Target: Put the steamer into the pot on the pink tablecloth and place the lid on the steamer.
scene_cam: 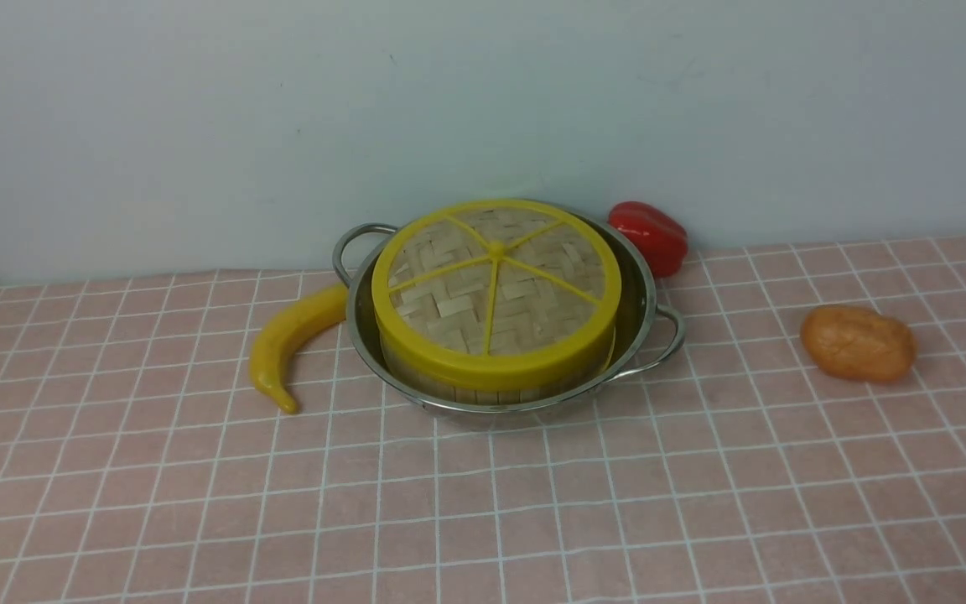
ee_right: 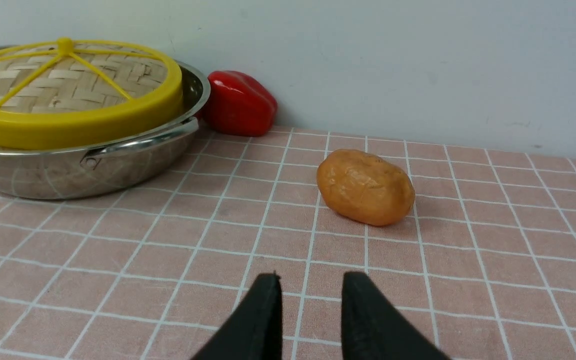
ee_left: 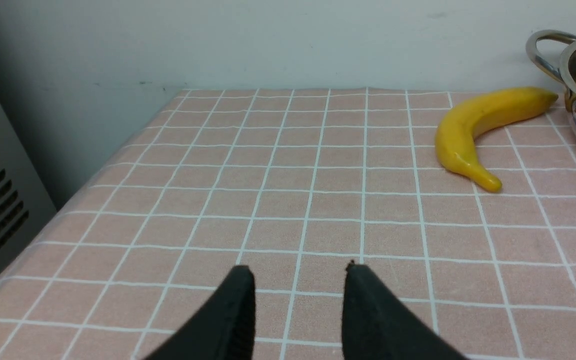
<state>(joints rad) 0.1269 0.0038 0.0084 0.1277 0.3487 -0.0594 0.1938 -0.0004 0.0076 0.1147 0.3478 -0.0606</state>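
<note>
Both hands hang low over the pink tablecloth (scene_cam: 483,503) with nothing in them: the left hand (ee_left: 298,272) has its black fingers (ee_left: 238,310) parted with a clear gap, bare cloth showing between them, and the right hand (ee_right: 310,280) stands parted too, a little narrower. The lid (scene_cam: 495,289) sits on the steamer (scene_cam: 449,382), which sits in the pot (scene_cam: 642,310). A banana (scene_cam: 290,340) touches the pot's left side, a red pepper (scene_cam: 649,235) lies behind it, and a potato (scene_cam: 858,342) lies well apart on the right.

Count: 1 pot (scene_cam: 642,294), 1 steamer (scene_cam: 449,387), 1 lid (scene_cam: 495,289), 1 banana (scene_cam: 290,340), 1 red pepper (scene_cam: 649,235), 1 potato (scene_cam: 858,343), 1 tablecloth (scene_cam: 483,503), 2 grippers (ee_left: 298,285) (ee_right: 310,290).
</note>
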